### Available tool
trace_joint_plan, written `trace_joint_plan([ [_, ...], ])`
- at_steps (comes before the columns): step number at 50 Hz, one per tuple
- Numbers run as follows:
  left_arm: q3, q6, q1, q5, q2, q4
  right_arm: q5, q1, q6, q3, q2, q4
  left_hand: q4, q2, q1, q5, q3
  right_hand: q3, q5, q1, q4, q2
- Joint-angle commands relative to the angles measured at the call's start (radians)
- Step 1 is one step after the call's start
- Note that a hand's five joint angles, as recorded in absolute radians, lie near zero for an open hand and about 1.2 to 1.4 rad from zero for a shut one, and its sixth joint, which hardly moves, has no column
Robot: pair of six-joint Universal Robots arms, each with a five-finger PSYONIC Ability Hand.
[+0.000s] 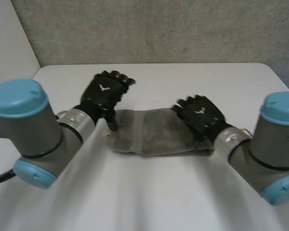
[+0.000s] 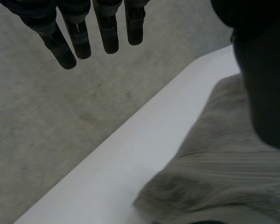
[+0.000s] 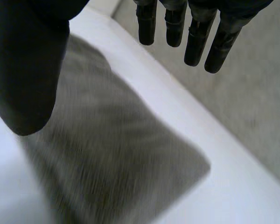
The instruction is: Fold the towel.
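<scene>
Towel (image 1: 159, 132), grey and folded, lies between the hands: left hand (image 1: 106, 91) at its left end, right hand (image 1: 200, 113) over its right end, both straight-fingered and holding nothing. White table (image 1: 192, 82); grey wall (image 1: 159, 29) beyond its far edge.

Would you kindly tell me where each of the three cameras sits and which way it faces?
Head view: between and behind the arms, looking down at the table; both arms, left hand and right hand show.
Left wrist view: on the left wrist, looking along the palm at the towel; its straight fingers show.
Right wrist view: on the right wrist, likewise facing the towel; its straight fingers show.
All three share the grey towel on the white table.
</scene>
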Motion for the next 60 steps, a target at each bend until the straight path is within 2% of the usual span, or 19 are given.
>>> trace_joint_plan([
  [1, 0.015, 0.004, -0.065, -0.054, -0.054, 0.01, -0.002, -0.098, 0.006, 0.058, 0.021, 0.012, -0.076, -0.065, -0.075, -0.201, -0.053, 0.171, 0.186, 0.191, 0.167, 0.168],
  [3, 0.016, 0.005, -0.07, -0.077, -0.057, 0.01, -0.004, -0.102, 0.004, 0.053, 0.039, 0.012, -0.079, -0.068, -0.078, -0.204, -0.056, 0.303, 0.318, 0.323, 0.299, 0.3],
  [5, 0.018, 0.004, -0.073, -0.108, -0.057, 0.01, 0.002, -0.107, -0.017, 0.025, 0.099, 0.015, -0.082, -0.071, -0.081, -0.207, -0.059, 0.624, 0.639, 0.644, 0.621, 0.621],
  [6, 0.018, 0.004, -0.073, -0.108, -0.057, 0.01, 0.002, -0.107, -0.017, 0.024, 0.099, 0.015, -0.082, -0.071, -0.081, -0.207, -0.059, 0.626, 0.641, 0.646, 0.622, 0.623],
  [8, 0.017, 0.001, -0.07, -0.115, -0.046, 0.008, 0.056, -0.099, -0.06, -0.014, 0.12, 0.021, -0.085, -0.074, -0.084, -0.21, -0.062, 1.145, 1.16, 1.165, 1.141, 1.142],
  [11, 0.015, -0.001, -0.069, -0.117, -0.041, 0.008, 0.111, -0.095, -0.082, -0.025, 0.119, 0.016, -0.085, -0.074, -0.084, -0.21, -0.062, 1.148, 1.163, 1.168, 1.144, 1.144],
  [13, 0.009, -0.004, -0.062, -0.118, -0.038, 0.007, 0.205, -0.09, -0.12, -0.055, 0.113, 0.009, -0.088, -0.077, -0.087, -0.213, -0.065, 1.148, 1.163, 1.168, 1.144, 1.144],
  [22, 0.0, -0.009, -0.004, -0.126, 0.041, -0.002, 0.208, 0.163, -0.157, -0.216, 0.096, 0.0, -0.085, -0.074, -0.084, -0.21, -0.062, 1.148, 1.163, 1.168, 1.144, 1.144],
  [25, -0.02, -0.012, 0.042, -0.151, 0.084, -0.001, 0.177, 0.241, -0.171, -0.286, 0.125, -0.045, -0.085, -0.074, -0.084, -0.21, -0.062, 1.148, 1.163, 1.168, 1.144, 1.144],
  [29, -0.043, -0.024, 0.111, -0.198, 0.126, 0.001, 0.02, 0.362, -0.206, -0.376, 0.237, -0.108, -0.085, -0.074, -0.084, -0.21, -0.062, 1.148, 1.163, 1.168, 1.144, 1.144],
  [30, -0.043, -0.024, 0.111, -0.198, 0.126, 0.001, 0.019, 0.362, -0.206, -0.376, 0.237, -0.108, -0.085, -0.074, -0.084, -0.21, -0.062, 1.148, 1.163, 1.168, 1.144, 1.144],
  [32, -0.062, -0.051, 0.135, -0.204, 0.13, -0.001, -0.101, 0.416, -0.243, -0.416, 0.329, -0.074, -0.082, -0.071, -0.081, -0.207, -0.059, 1.148, 1.163, 1.168, 1.144, 1.144],
  [34, -0.069, -0.068, 0.145, -0.204, 0.13, -0.001, -0.137, 0.43, -0.266, -0.43, 0.376, -0.032, -0.082, -0.071, -0.081, -0.207, -0.059, 1.148, 1.163, 1.168, 1.144, 1.144],
  [41, -0.092, -0.104, 0.152, -0.192, 0.127, 0.001, -0.063, 0.418, -0.293, -0.454, 0.387, 0.056, -0.085, -0.074, -0.084, -0.21, -0.062, 1.148, 1.163, 1.168, 1.144, 1.144],
  [43, -0.086, -0.101, 0.137, -0.189, 0.121, 0.007, -0.027, 0.402, -0.234, -0.412, 0.299, 0.033, -0.088, -0.077, -0.087, -0.213, -0.065, 0.407, 0.422, 0.427, 0.403, 0.404],
  [44, -0.086, -0.101, 0.137, -0.189, 0.121, 0.007, -0.027, 0.402, -0.234, -0.411, 0.298, 0.033, -0.088, -0.077, -0.087, -0.213, -0.065, 0.403, 0.418, 0.423, 0.399, 0.4],
  [45, -0.079, -0.102, 0.134, -0.189, 0.12, 0.007, -0.019, 0.383, -0.179, -0.372, 0.238, 0.02, -0.088, -0.077, -0.087, -0.213, -0.065, 0.043, 0.058, 0.062, 0.039, 0.039],
  [51, -0.05, -0.104, 0.085, -0.191, 0.112, 0.01, -0.005, 0.315, 0.045, -0.249, 0.061, -0.005, -0.088, -0.077, -0.087, -0.213, -0.065, -0.074, -0.059, -0.054, -0.078, -0.077],
  [60, -0.053, -0.111, 0.02, -0.195, 0.058, 0.004, -0.001, 0.215, 0.19, -0.229, 0.045, 0.03, -0.088, -0.077, -0.087, -0.213, -0.065, -0.074, -0.059, -0.054, -0.078, -0.077],
])
